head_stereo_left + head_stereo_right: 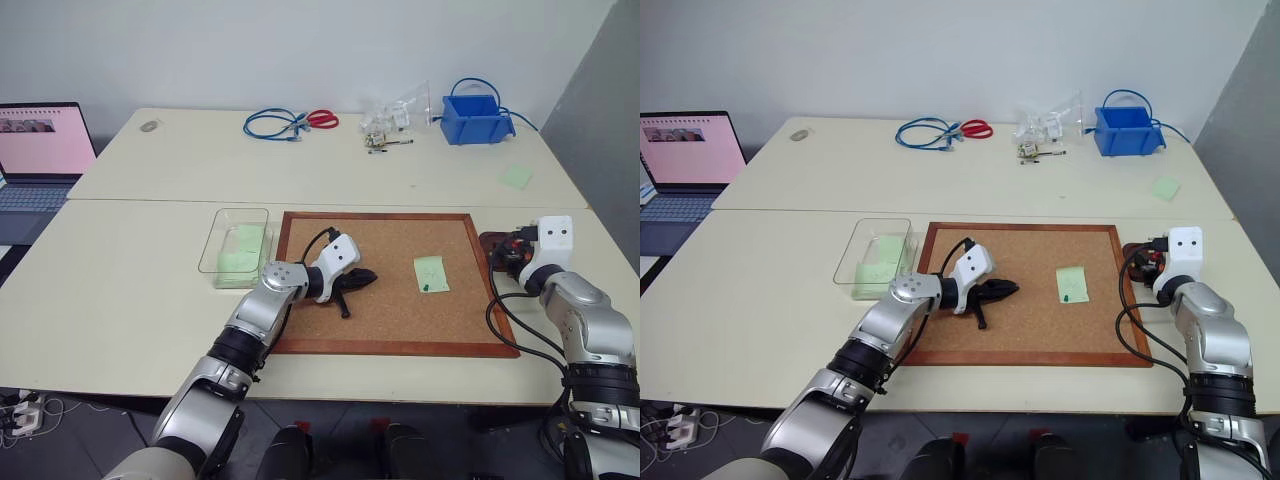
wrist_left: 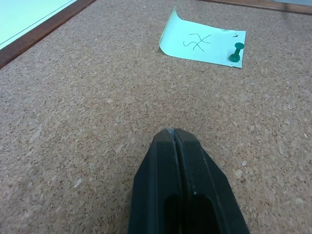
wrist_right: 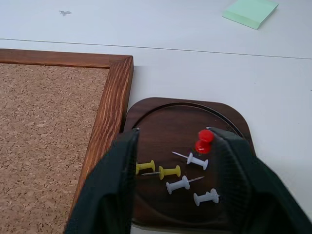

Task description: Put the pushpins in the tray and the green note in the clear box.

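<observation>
Where the cork board [image 1: 390, 285] lies on the desk [image 1: 130, 300], a pale green note [image 1: 431, 273] is seen pinned flat on its right half. The note is a small paper slip, a little taller than wide, marked with a pen scribble, and one corner is curled upward. It is held by a single green pushpin [image 2: 236, 52] pushed in near one corner.

Just beyond the board's right frame, a dark brown tray [image 3: 161, 122] with rounded corners rests on the desk, touching or almost touching the wooden frame. Several pushpins are scattered inside it: a red pushpin [image 3: 204, 141], two yellow pushpins [image 3: 158, 170] and three white pushpins [image 3: 187, 175]. The red one is positioned beside one finger of the right end effector [image 3: 173, 185], whose fingers are spread apart over the tray, nothing being gripped between them.

To the left of the board, a clear box [image 1: 236, 245] is placed just beside the frame, and pale green paper is seen inside it. The left end effector [image 1: 352, 285] is positioned low over the left half of the board, well apart from the pinned note, with its fingers pressed together on nothing.

Farther back on the desk, a blue bin [image 1: 476, 118], a clear plastic bag [image 1: 398, 112], a blue cable [image 1: 272, 124] and a green notepad [image 1: 517, 177] are found; a laptop [image 1: 40, 165] is set at the far left.
</observation>
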`<state>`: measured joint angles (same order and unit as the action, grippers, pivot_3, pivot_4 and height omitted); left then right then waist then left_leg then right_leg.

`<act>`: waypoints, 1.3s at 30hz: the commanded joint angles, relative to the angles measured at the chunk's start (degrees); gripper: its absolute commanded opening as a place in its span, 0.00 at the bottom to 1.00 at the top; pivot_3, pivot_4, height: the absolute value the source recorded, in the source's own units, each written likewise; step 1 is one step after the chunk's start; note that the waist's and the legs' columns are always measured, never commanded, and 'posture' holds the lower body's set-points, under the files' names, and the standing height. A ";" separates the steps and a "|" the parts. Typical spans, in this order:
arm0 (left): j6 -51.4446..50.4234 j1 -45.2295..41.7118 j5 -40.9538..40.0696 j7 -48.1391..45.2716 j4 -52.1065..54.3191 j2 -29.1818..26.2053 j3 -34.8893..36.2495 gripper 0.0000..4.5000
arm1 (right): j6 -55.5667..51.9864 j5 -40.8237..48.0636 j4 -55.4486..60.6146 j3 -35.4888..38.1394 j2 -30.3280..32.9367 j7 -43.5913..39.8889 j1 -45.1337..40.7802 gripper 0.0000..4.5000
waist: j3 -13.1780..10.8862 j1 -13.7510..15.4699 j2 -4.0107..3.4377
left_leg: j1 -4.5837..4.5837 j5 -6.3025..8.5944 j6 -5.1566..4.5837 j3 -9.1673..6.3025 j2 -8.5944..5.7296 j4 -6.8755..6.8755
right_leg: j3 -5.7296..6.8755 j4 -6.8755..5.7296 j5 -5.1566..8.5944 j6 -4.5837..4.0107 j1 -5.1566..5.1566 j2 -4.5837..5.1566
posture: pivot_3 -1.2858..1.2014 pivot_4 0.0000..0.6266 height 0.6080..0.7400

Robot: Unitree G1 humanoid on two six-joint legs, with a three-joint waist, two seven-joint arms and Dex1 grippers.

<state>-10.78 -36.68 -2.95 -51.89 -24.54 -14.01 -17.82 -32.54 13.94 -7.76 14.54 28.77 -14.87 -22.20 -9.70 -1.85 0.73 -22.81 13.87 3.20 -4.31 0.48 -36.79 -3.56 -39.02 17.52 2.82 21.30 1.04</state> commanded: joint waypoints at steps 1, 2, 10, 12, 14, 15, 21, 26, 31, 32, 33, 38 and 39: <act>-1.62 1.52 1.81 -0.47 -1.51 -0.34 -1.64 0.00 | 1.61 -0.46 0.83 1.00 0.87 0.00 -1.33 0.72 | 0.00 0.00 0.00 | 0.00 0.00 0.00 0.00 0.00 0.00 | 0.00 0.00 0.00 0.00 0.00 0.00 | 0.52 0.24 1.00; -1.56 1.46 1.82 -0.51 -1.59 -0.30 -1.68 0.00 | 1.63 -0.48 0.78 1.02 0.88 0.02 -1.35 0.75 | 0.00 0.00 0.00 | 0.00 0.00 0.00 0.00 0.00 0.00 | 0.00 0.00 0.00 0.00 0.00 0.00 | 0.52 0.24 1.00; -1.40 1.26 1.85 -0.69 -1.68 -0.08 -1.86 0.00 | 0.20 0.85 0.57 1.93 0.14 0.11 -1.53 1.00 | 0.00 0.00 0.00 | 0.00 0.00 0.00 0.00 0.00 0.00 | 0.00 0.00 0.00 0.00 0.00 0.00 | 0.52 0.24 1.00; -1.36 1.15 1.85 -0.71 -1.87 -0.05 -1.83 0.00 | 0.44 0.71 0.40 1.65 0.29 0.15 -1.73 1.00 | 0.00 0.00 0.00 | 0.00 0.00 0.00 0.00 0.00 0.00 | 0.00 0.00 0.00 0.00 0.00 0.00 | 0.52 0.24 1.00; -1.36 1.16 1.87 -0.71 -1.91 -0.08 -1.81 0.00 | 0.70 0.65 0.66 1.42 0.49 0.00 -1.74 1.00 | 0.00 0.00 0.00 | 0.00 0.00 0.00 0.00 0.00 0.00 | 0.00 0.00 0.00 0.00 0.00 0.00 | 0.52 0.24 1.00; -1.37 1.24 1.88 -0.69 -1.83 -0.12 -1.81 0.00 | 0.88 0.59 1.21 1.22 0.72 -0.33 -1.52 1.00 | 0.00 0.00 0.00 | 0.00 0.00 0.00 0.00 0.00 0.00 | 0.00 0.00 0.00 0.00 0.00 0.00 | 0.52 0.24 1.00; -1.65 1.85 1.84 -0.59 -1.12 -0.25 -1.78 0.00 | 2.53 3.51 11.94 -2.20 4.21 -11.13 4.04 1.00 | 0.00 0.01 -0.01 | -0.03 0.00 0.00 -0.01 -0.02 0.01 | 0.01 0.02 0.00 0.00 0.02 0.00 | 0.52 0.24 1.00; -1.72 1.74 1.77 -0.67 -1.28 -0.23 -1.66 0.00 | 2.72 8.45 23.79 -6.97 6.95 -23.35 11.50 1.00 | 0.01 0.00 -0.01 | -0.02 0.00 0.00 -0.03 0.00 0.01 | 0.02 0.02 0.00 0.01 0.00 -0.01 | 0.52 0.24 1.00; -1.69 1.21 1.74 -0.66 -1.87 -0.05 -1.49 0.00 | 3.75 7.31 24.73 -10.17 5.78 -23.88 12.58 1.00 | 0.01 0.02 -0.01 | 0.00 0.01 -0.01 -0.04 0.01 -0.02 | 0.03 0.04 0.00 0.01 -0.03 -0.02 | 0.52 0.24 1.00; -1.62 0.91 1.74 -0.69 -2.23 -0.03 -1.40 0.00 | 4.04 6.94 24.17 -10.83 5.12 -23.52 12.28 1.00 | 0.01 0.03 -0.01 | 0.00 0.01 -0.01 -0.04 0.00 -0.02 | 0.03 0.04 0.01 0.02 -0.03 -0.02 | 0.52 0.24 1.00; -1.55 0.61 1.76 -0.72 -2.60 0.00 -1.32 0.00 | 4.39 6.48 23.55 -11.47 4.66 -23.24 11.99 1.00 | 0.01 0.03 -0.01 | -0.01 0.01 -0.01 -0.05 0.01 -0.02 | 0.04 0.04 0.01 0.02 -0.03 -0.02 | 0.52 0.24 1.00; -1.11 -0.29 1.92 -0.96 -3.64 -0.02 -1.18 0.00 | 4.91 5.55 21.62 -12.71 3.79 -23.56 11.77 1.00 | 0.01 0.04 -0.01 | -0.01 0.01 0.00 -0.06 0.00 -0.03 | 0.06 0.04 0.00 0.02 -0.04 -0.02 | 0.52 0.24 1.00; -1.01 -0.47 1.95 -1.03 -3.87 -0.06 -1.14 0.00 | 4.99 5.52 21.34 -12.88 3.77 -23.92 11.88 1.00 | 0.01 0.05 0.00 | -0.02 0.01 0.00 -0.06 -0.01 -0.04 | 0.05 0.04 0.00 0.02 -0.03 -0.01 | 0.52 0.24 1.00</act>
<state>-10.77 -37.63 -2.77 -52.58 -25.81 -13.76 -17.72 -29.10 19.30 12.99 1.07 32.56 -38.34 -9.76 -9.69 -1.79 0.73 -22.83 13.88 3.20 -4.37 0.47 -36.83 -3.50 -38.98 17.53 2.84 21.27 1.03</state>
